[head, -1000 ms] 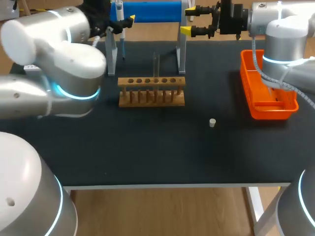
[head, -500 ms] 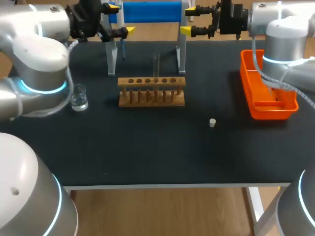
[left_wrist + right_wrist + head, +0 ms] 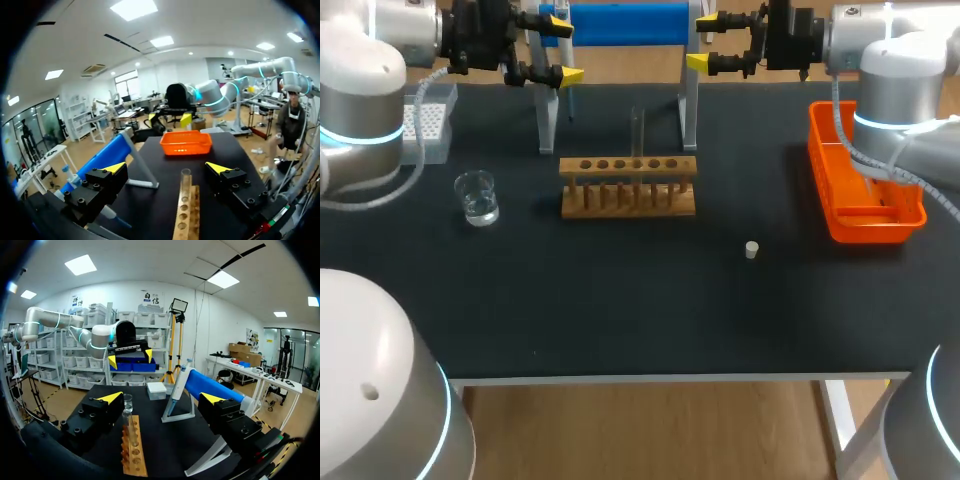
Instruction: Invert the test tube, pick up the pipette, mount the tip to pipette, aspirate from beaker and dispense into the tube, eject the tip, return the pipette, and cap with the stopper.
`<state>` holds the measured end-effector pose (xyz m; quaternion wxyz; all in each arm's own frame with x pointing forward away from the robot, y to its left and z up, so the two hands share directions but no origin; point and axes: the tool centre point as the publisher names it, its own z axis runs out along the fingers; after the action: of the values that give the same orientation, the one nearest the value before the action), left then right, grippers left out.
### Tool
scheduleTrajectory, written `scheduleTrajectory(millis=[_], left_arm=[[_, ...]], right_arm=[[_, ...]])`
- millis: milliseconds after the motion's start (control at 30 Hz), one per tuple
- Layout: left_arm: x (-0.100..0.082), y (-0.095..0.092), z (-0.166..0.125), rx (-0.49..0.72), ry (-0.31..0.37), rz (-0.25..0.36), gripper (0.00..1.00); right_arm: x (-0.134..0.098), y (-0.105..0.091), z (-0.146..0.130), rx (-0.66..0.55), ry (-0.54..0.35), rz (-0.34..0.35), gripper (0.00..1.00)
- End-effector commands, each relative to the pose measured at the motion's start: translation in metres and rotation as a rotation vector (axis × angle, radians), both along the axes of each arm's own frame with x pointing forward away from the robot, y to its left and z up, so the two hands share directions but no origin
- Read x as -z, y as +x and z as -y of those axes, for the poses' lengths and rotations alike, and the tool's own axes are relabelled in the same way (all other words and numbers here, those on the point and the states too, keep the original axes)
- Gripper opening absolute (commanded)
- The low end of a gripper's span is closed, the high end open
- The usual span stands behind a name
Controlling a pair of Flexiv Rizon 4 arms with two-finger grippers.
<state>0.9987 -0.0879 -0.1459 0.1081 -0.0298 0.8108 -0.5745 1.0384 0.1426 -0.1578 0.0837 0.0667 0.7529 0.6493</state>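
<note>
1. At the upper left of the frame, the left pincer (image 3: 560,47) hangs released.
2. At the upper right, the right pincer (image 3: 702,41) is also released.
3. The test tube (image 3: 637,128) stands upright in the wooden rack (image 3: 628,190) at the middle of the table (image 3: 620,310); the stopper (image 3: 751,249) lies to the rack's lower right.

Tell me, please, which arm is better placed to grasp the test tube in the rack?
Probably left. In the left wrist view the test tube stands centred ahead of the open left gripper; for the open right gripper it sits off toward one finger.
</note>
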Motion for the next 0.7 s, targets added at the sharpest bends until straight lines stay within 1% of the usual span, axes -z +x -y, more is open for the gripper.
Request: scheduleTrajectory(millis=[33,100,167,233,367,533,700], left_arm=[[0.008,-0.007,0.003,0.057,0.002,-0.026,1.00],[0.012,-0.012,0.008,0.043,0.010,-0.011,1.00],[0.018,-0.015,0.013,0.027,-0.003,-0.010,1.00],[0.024,-0.016,0.017,0.026,0.004,-0.013,1.00],[0.033,-0.013,0.025,0.039,-0.001,-0.023,1.00],[0.044,-0.008,0.037,0.060,0.015,-0.039,1.00],[0.059,-0.002,0.047,0.083,0.021,-0.060,1.00]], right_arm=[[-0.001,0.000,0.001,-0.003,-0.002,-0.002,1.00],[-0.001,0.000,0.001,-0.003,-0.002,-0.002,1.00],[-0.001,0.000,0.001,-0.003,-0.002,-0.002,1.00],[-0.001,0.000,0.001,-0.003,-0.002,-0.002,1.00],[-0.001,0.000,0.001,-0.003,-0.002,-0.002,1.00],[-0.001,0.000,0.001,-0.003,-0.002,-0.002,1.00],[-0.001,0.000,0.001,-0.003,-0.002,-0.002,1.00]])
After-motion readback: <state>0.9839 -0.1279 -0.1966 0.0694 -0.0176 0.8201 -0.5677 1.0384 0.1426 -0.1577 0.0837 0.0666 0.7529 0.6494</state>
